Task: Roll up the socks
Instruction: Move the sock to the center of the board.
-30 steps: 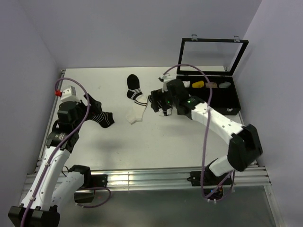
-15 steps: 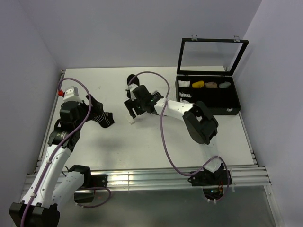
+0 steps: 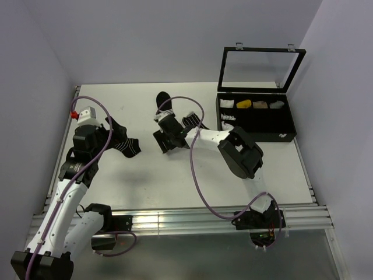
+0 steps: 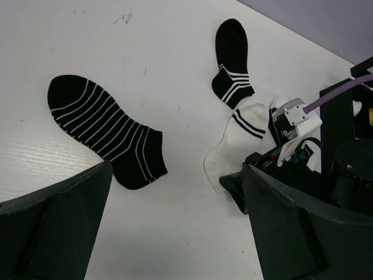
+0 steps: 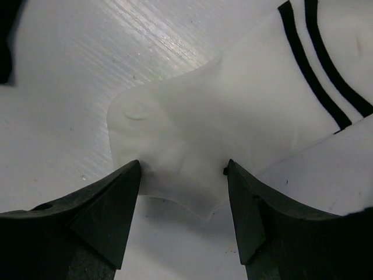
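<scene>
A white sock [image 5: 233, 99] with a black-striped cuff lies mid-table, also in the left wrist view [image 4: 240, 137]. My right gripper [image 5: 183, 169] is down at its toe end. The jaws stand apart on either side of the toe, tips touching the fabric, which is slightly puckered between them. From above, the right gripper [image 3: 165, 142] covers most of that sock. A black, white-striped piece of sock [image 3: 190, 121] shows beside the right arm. My left gripper [image 4: 175, 233] hangs wide open above the table, holding nothing.
An all-black sock with thin white stripes [image 4: 105, 131] lies just ahead of the left gripper. A black sock with white bands [image 4: 232, 55] lies beyond the white one, cuff to cuff. An open black box [image 3: 285, 137] with small items stands at the back right.
The right arm swung left from near the box and came down over the white sock's toe. Its jaws have narrowed. The left arm has barely moved.
</scene>
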Controlling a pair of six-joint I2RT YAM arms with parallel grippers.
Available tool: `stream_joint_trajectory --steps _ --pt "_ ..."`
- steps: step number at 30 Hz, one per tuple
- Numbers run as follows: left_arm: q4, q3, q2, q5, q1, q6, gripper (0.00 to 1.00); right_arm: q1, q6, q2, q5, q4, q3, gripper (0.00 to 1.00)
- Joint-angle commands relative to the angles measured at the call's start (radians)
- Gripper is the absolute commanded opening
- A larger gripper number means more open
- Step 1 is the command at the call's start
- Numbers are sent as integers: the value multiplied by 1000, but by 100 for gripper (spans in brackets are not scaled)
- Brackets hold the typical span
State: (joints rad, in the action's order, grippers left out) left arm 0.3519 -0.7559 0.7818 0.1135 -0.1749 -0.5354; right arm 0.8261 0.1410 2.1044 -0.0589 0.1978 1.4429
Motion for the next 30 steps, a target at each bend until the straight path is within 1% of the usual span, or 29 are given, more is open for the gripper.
stream_joint_trajectory --steps 1,7,13,16,20,22,25,28,30 --pt "-34 4 -21 -1 -5 11 99 22 75 -24 -67 61 -71 68" --pt "-37 9 -35 -17 -5 6 99 45 172 -112 -68 120 -194 68" --pt "-39 9 -53 -20 -14 5 99 87 324 -155 -95 227 -239 70" --pt "-36 10 -62 -17 -23 6 99 113 391 -146 -104 253 -231 71" --pt "-33 10 -81 -8 -32 5 99 154 439 -130 -136 313 -162 72" --pt "-28 9 -93 -5 -37 3 99 171 440 -144 -136 324 -122 73" --pt "-24 7 -108 6 -43 -1 99 194 416 -219 -159 328 -78 73" --pt "-21 7 -118 26 -44 -5 99 209 349 -289 -160 315 -76 73" --pt "-18 4 -121 32 -44 -6 100 215 261 -320 -130 282 -114 73"
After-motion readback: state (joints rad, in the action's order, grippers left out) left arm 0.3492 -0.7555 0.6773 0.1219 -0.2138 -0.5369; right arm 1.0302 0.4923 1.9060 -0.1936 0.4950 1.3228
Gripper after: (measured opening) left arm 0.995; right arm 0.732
